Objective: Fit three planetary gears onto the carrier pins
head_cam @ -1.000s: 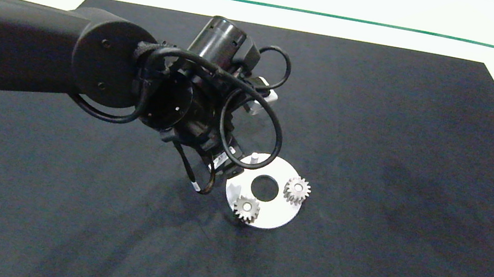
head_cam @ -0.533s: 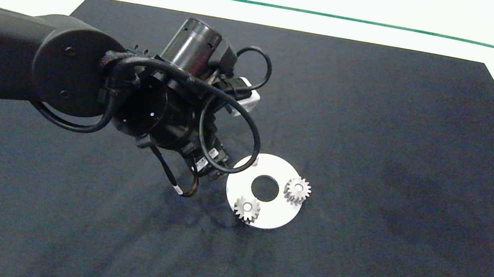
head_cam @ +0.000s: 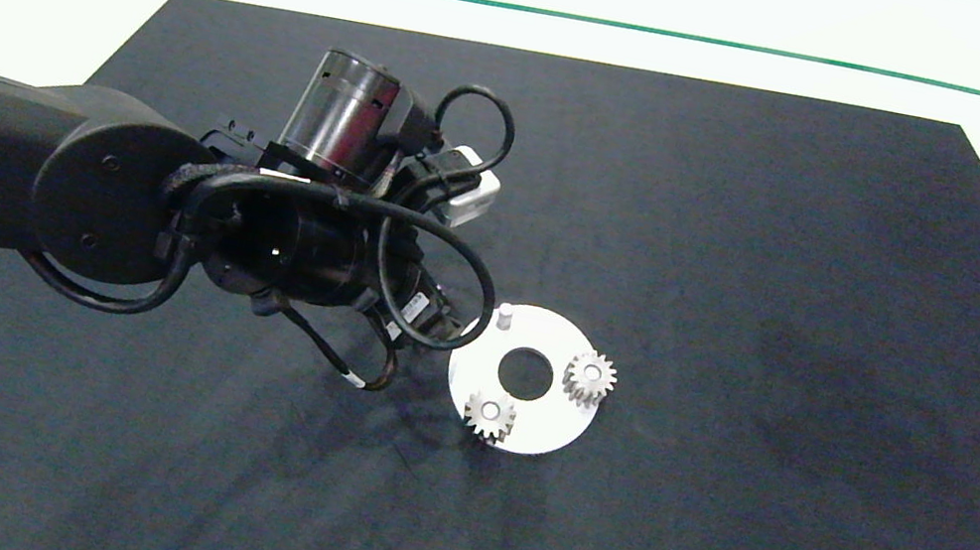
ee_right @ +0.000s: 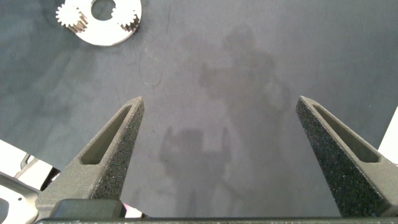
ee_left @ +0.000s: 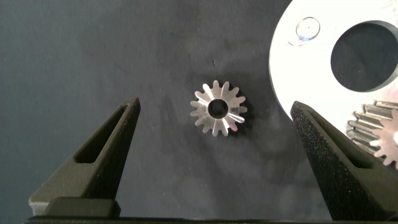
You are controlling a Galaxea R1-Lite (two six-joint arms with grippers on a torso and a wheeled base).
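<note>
Silver-grey spur gear [ee_left: 218,109] lies flat on the black mat [head_cam: 754,261], loose, just beside the rim of the white carrier disc [ee_left: 283,68] and not touching it. Left gripper [ee_left: 217,155] hovers over it, fingers spread wide to either side, gripping nothing. One carrier pin [head_cam: 504,313] is bare. Other two gears sit on their pins: one at the disc's near edge [head_cam: 490,413], one on its right side [head_cam: 590,376]. Right gripper [ee_right: 217,155] is off to the side over bare mat, well apart from the disc, fingers wide apart, empty.
</note>
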